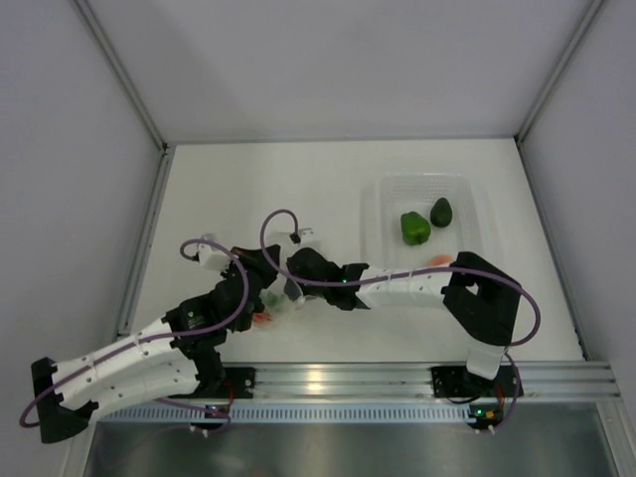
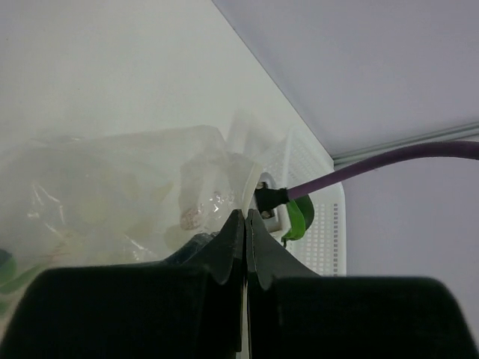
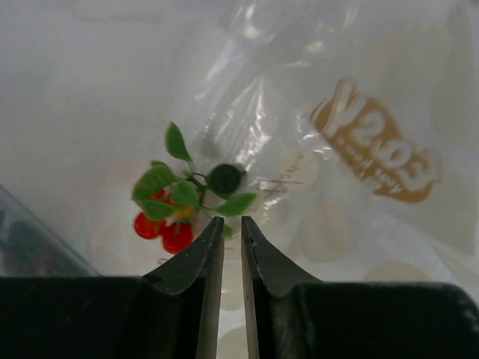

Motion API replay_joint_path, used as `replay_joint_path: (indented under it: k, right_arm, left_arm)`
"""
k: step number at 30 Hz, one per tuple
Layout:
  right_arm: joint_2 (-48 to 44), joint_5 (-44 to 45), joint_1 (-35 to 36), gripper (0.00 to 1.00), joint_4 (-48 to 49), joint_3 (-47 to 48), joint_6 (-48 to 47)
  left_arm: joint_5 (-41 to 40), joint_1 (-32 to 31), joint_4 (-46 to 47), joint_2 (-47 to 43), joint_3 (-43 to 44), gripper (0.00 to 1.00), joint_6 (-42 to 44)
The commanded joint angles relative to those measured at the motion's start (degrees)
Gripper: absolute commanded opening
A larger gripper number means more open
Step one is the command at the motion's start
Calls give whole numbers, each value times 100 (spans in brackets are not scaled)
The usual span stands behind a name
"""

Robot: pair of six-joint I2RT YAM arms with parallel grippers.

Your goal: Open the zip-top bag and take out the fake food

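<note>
Left high, right low, both claws (image 1: 281, 290) at zip-top bag (image 3: 314, 149).

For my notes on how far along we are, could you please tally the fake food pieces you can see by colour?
Green: 2, the pepper and the avocado, both in the clear tray
Orange-pink: 1, the peach, partly hidden by the right arm
Red on a green sprig: 1, the tomato sprig at the bag
Total: 4

Bright, even, soft-shadowed light — glare on the crinkled bag (image 3: 337, 112), wrist views hazy up close.
</note>
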Motion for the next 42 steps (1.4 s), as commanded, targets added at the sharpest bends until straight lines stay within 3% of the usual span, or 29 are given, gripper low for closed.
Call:
replay_joint_path:
  k: [1,9,13,18,23,33,40,42]
  right_arm:
    - [226,316,83,16,-52,237,-275]
    - [-10,1116,-426,15,-1379,307,-1004]
    - [-300,2379,-594,14,-2257,518,-1339]
    - [-608,2998,-788,13,-2841,633,-1523]
    - [-784,1848,-797,17,-2289,405,-1665]
    - [-108,338,-788,24,-1435,387,-1191]
    - [42,388,-770,47,-1276,202,-1058]
    - [112,519,-753,49,-1311,159,-1041]
  left_arm:
    - [-21,-20,244,-153,112,0,129]
    - [348,-29,244,-233,700,0,876]
    - [576,-20,235,-127,912,0,1349]
    - [630,-11,191,-153,772,0,1553]
    - [648,-11,68,-100,193,0,1300]
    - [533,-11,68,-92,-371,0,894]
    - [507,-11,77,-136,-345,0,964]
    - [515,-11,77,-109,-319,0,982]
